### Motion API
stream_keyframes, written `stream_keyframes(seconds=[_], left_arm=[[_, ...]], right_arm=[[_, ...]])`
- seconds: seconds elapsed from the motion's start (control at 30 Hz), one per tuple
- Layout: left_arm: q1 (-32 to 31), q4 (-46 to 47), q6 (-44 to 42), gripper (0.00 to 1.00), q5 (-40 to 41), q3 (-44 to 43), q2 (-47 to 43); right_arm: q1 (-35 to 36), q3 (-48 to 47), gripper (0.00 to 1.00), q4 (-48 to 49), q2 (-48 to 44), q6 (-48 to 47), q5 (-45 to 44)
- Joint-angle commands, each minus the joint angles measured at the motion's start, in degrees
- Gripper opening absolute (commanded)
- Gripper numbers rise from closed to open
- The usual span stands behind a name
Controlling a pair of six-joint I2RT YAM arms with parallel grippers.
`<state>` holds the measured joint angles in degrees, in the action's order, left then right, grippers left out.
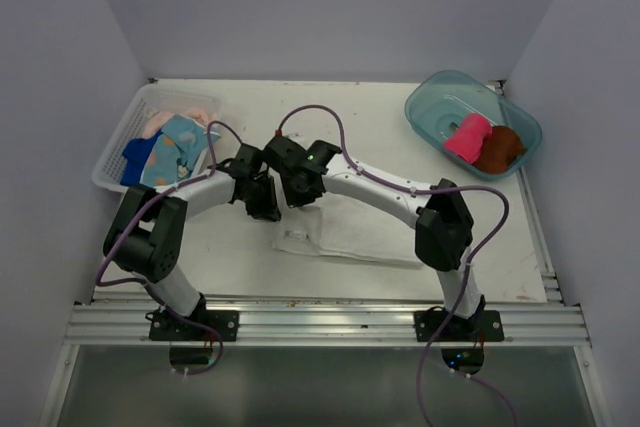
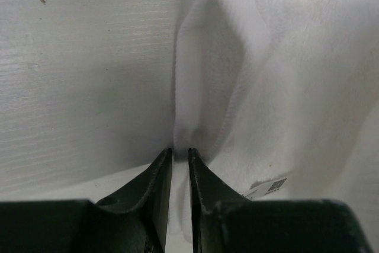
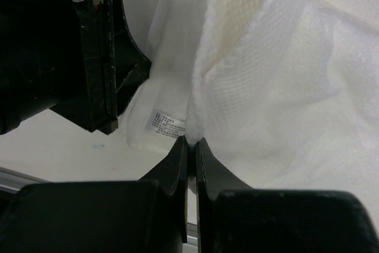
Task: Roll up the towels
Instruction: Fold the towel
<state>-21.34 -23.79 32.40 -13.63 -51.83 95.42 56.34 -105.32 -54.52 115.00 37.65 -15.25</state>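
Observation:
A white towel [image 1: 350,237] lies spread on the table's middle, partly under both arms. My left gripper [image 1: 265,209] pinches a raised fold at its left edge; in the left wrist view the jaws [image 2: 180,151] stand narrow with white towel [image 2: 284,87] cloth between them. My right gripper [image 1: 300,192] is shut on a fold of the same towel [image 3: 284,87], the cloth bunched above its tips [image 3: 192,140], close beside the left gripper [image 3: 89,45]. A care label [image 3: 166,124] shows near the towel's edge.
A white lattice basket [image 1: 115,152] at the back left holds a printed light blue towel [image 1: 172,152], a royal blue one [image 1: 138,159] and a peach one [image 1: 180,112]. A teal tub [image 1: 430,97] at the back right holds pink [image 1: 467,135] and brown [image 1: 498,148] towels.

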Motion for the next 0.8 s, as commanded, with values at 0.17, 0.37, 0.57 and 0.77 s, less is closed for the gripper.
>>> stream_keyframes(seconds=[0.17, 0.37, 0.57, 0.77], left_arm=[[-0.01, -0.47, -0.23, 0.22, 3.08, -0.02, -0.67], [-0.01, -0.47, -0.23, 0.22, 2.91, 0.24, -0.58], [0.07, -3.54, -0.93, 0.23, 2.99, -2.56, -1.99], [2.44, -10.83, -4.44, 0.27, 9.21, -9.15, -6.20]], right_arm=[[0.70, -2.53, 0.00, 2.57, 3.38, -1.79, 3.73], [1.06, -2.87, 0.27, 7.58, 6.20, -2.66, 10.73], [0.88, -3.06, 0.54, 5.47, 2.09, -4.69, 6.65], [-2.63, 12.31, 0.54, 10.14, -15.84, -3.99, -3.47]])
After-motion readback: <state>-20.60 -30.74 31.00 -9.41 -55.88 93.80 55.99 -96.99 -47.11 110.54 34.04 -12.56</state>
